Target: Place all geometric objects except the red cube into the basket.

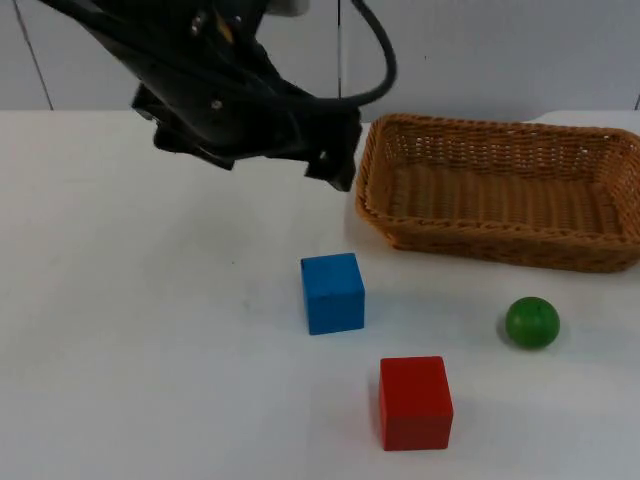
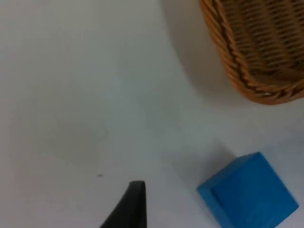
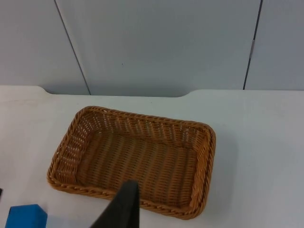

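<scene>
Left claw (image 1: 335,165) hangs beside the basket (image 1: 500,240); its state I cannot tell. Basket holds nothing.

Evenly and brightly lit from above; no glare off the white desk (image 1: 150,350). Soft, short shadows just beside the blue cube (image 1: 333,292), red cube (image 1: 415,402) and green ball (image 1: 531,322); a broader, fainter one beside the wicker basket (image 2: 256,52). Slightly soft in the left wrist view, blurred most at the near fingertip (image 2: 128,206).
</scene>
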Motion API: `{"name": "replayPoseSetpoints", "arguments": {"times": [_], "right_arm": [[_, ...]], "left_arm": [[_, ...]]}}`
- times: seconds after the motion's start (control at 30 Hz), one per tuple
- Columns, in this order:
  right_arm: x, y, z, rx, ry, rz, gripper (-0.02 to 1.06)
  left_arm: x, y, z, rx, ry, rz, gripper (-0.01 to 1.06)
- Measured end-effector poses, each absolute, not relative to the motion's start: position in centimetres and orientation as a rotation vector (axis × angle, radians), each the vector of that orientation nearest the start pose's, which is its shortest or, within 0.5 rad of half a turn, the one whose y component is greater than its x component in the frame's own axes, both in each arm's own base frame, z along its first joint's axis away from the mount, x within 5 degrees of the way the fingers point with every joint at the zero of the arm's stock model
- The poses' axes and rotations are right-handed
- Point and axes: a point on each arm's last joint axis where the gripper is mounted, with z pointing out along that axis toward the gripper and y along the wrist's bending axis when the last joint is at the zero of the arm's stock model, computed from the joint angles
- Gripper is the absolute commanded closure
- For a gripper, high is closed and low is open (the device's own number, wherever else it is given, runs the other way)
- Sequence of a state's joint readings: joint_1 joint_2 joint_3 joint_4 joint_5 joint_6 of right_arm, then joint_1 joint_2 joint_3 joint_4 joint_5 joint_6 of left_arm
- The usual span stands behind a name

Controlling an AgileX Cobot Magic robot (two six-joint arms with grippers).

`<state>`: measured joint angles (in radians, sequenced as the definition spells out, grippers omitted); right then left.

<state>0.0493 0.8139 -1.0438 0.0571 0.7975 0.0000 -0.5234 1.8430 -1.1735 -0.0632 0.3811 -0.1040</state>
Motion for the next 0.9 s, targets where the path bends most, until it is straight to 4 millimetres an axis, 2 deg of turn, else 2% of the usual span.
{"name": "replayPoseSetpoints", "arguments": {"times": [0.03,0.17,0.2,0.33,0.5,0.73,0.9], "right_arm": [[14.6,1.1,41.2,-0.035,2.051,0.097,0.0],[14.6,1.1,41.2,-0.035,2.051,0.097,0.0],[14.6,1.1,41.2,-0.035,2.051,0.097,0.0],[14.6,1.1,41.2,-0.035,2.051,0.097,0.0],[14.6,1.1,41.2,-0.055,2.05,0.085,0.0],[14.6,1.1,41.2,-0.075,2.049,0.07,0.0],[14.6,1.1,41.2,-0.086,2.048,0.063,0.0]], "left_arm": [[33.4,-19.5,19.0,0.469,2.517,-0.299,0.0],[33.8,-20.0,15.6,0.185,2.647,-0.367,0.0],[33.8,-20.0,15.6,0.185,2.647,-0.367,0.0],[34.0,-20.4,12.0,-0.05,2.74,-0.379,0.0],[33.7,-21.1,10.1,-0.098,2.773,-0.377,0.0],[33.0,-23.3,10.1,-0.045,2.765,-0.405,0.0],[33.5,-24.1,11.0,-0.039,2.725,-0.438,0.0]]}}
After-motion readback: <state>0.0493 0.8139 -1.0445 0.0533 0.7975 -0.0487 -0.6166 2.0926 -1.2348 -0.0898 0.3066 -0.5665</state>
